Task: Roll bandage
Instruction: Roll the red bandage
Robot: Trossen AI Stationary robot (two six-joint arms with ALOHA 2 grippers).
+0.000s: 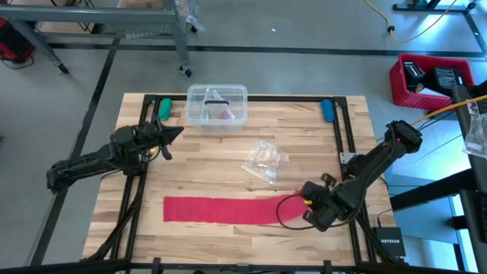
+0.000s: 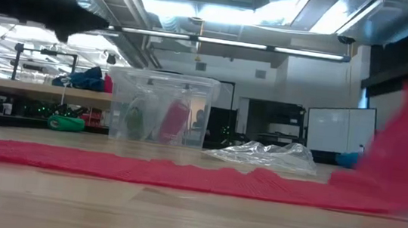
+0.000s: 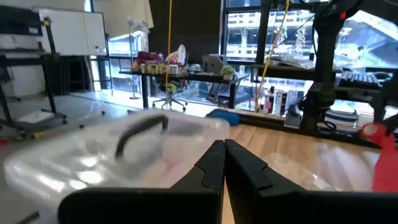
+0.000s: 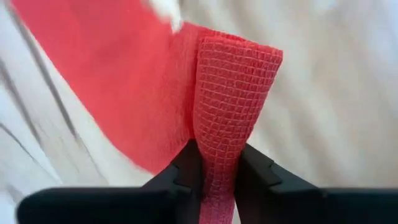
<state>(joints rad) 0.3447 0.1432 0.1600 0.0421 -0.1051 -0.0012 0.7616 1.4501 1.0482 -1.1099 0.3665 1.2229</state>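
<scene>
The bandage (image 1: 221,210), a long red-pink strip, lies flat along the table's near part. Its right end (image 1: 289,207) curls up off the wood, and in the low view it rises at the right (image 2: 405,150). My right gripper (image 1: 303,207) is at that end, pointing steeply down, shut on it. My left gripper (image 1: 179,133) hovers shut and level over the table's far left, beside the clear box, touching nothing. My right gripper pinches the bandage's right end (image 4: 217,155) between its two fingers, the cloth bunched narrow there. It comes from above, slanting down. The end is lifted and bent back over the strip, while the rest lies flat on the table.
A clear plastic box (image 1: 217,105) stands at the far middle, with a crumpled clear wrapper (image 1: 265,161) between it and the bandage. A green object (image 1: 163,108) and a blue one (image 1: 327,110) lie at the far corners. A red crate (image 1: 426,80) sits beyond the table's right.
</scene>
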